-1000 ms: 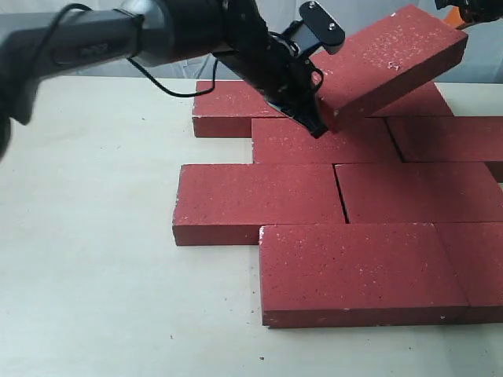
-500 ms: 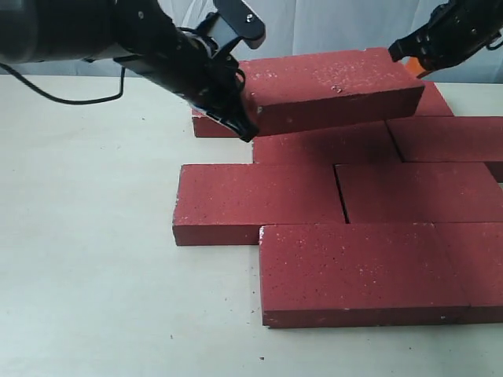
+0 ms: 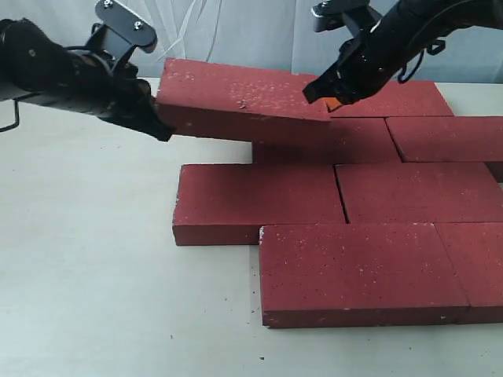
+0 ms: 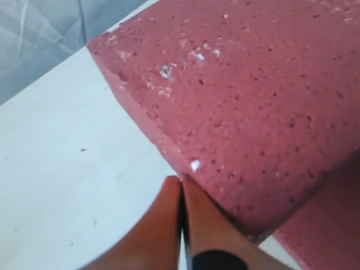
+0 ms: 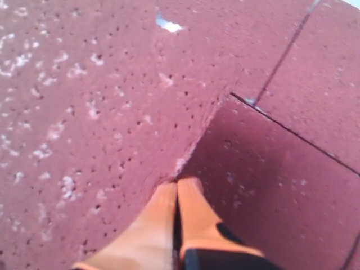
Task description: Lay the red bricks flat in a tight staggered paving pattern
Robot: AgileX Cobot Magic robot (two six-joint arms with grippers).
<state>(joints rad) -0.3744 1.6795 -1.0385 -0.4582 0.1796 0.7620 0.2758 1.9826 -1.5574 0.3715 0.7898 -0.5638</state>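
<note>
One red brick (image 3: 236,94) is held up tilted between my grippers over the back of the paving, its left end sticking out past the laid bricks. My left gripper (image 3: 163,126) is shut, with its orange tips (image 4: 181,180) against that brick's (image 4: 253,84) left end edge and nothing between the fingers. My right gripper (image 3: 321,93) is shut too, its tips (image 5: 179,183) at the same brick's (image 5: 84,95) right corner. Several more red bricks lie flat in staggered rows: one in the third row (image 3: 259,200), its neighbour (image 3: 420,192), and a front one (image 3: 354,271).
The bricks rest on a pale table (image 3: 86,259) that stretches bare to the left and front. A light curtain (image 3: 236,31) hangs behind. The laid bricks run off the right edge of the exterior view.
The raised brick has travelled left and come down from a steep tilt to nearly level. My left arm moved left with it. My right gripper stayed at its right end and came down and left with it.
</note>
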